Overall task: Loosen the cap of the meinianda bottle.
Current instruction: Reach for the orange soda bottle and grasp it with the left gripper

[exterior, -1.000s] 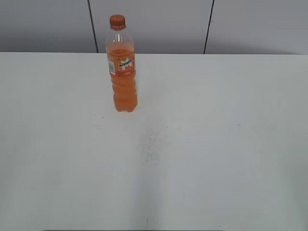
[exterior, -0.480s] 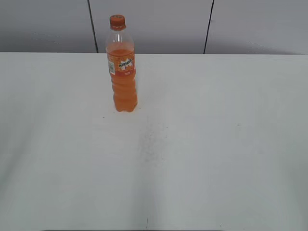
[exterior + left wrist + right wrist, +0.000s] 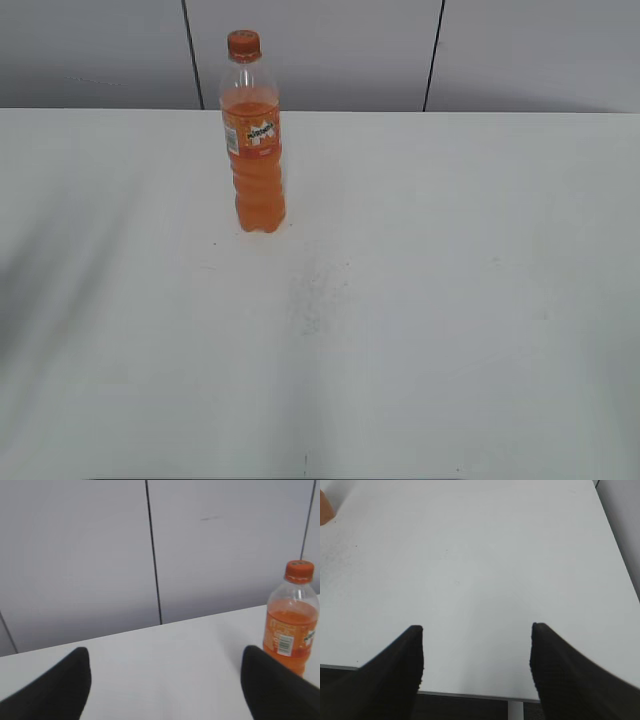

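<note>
Meinianda bottle (image 3: 256,140) stands upright on the white counter (image 3: 420,300), long axis vertical, base down, neck up. Position: far part of the counter, left of centre, close to the far edge, with the grey panelled wall (image 3: 320,50) behind. Cap (image 3: 243,43) sits on top of the neck, facing straight up. Label wraps the upper body; ridged waist below it; orange drink fills to just above the label.

Faint dark scuff marks (image 3: 315,295) on the counter, near side of the bottle and slightly right.

Left claw (image 3: 165,680): open, both dark fingertips at the bottom corners of the wrist view, wide gap, nothing between them. Bottle appears at the right edge of this view, beyond the right fingertip, apart from it; barcode patch of the label faces this camera.

Right claw (image 3: 476,650): open, holding nothing, over the bare near-right part of the counter. Only a sliver of orange shows at the top-left corner of its view.

Neither claw appears in the exterior view.
</note>
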Available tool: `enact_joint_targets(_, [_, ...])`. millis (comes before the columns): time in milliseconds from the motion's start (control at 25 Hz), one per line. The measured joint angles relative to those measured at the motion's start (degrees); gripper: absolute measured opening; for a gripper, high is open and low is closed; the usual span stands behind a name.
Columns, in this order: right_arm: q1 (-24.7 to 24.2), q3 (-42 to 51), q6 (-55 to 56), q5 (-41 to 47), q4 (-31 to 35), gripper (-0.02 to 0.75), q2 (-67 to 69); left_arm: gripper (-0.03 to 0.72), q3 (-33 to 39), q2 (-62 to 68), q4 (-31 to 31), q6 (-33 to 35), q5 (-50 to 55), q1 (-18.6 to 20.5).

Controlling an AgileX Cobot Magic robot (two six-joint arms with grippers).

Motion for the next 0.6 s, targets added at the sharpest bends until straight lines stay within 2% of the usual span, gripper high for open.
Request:
enact_joint_targets(200, [0.0, 0.0, 0.0, 0.0, 0.0, 0.502, 0.0, 0.562, 1.3, 9.0, 6.5, -4.5, -12.9, -0.2])
enact_joint_targets(600, [0.0, 0.0, 0.0, 0.0, 0.0, 0.502, 0.0, 0.562, 1.3, 27.4, 16.6, -7.7, -34.5, 0.1])
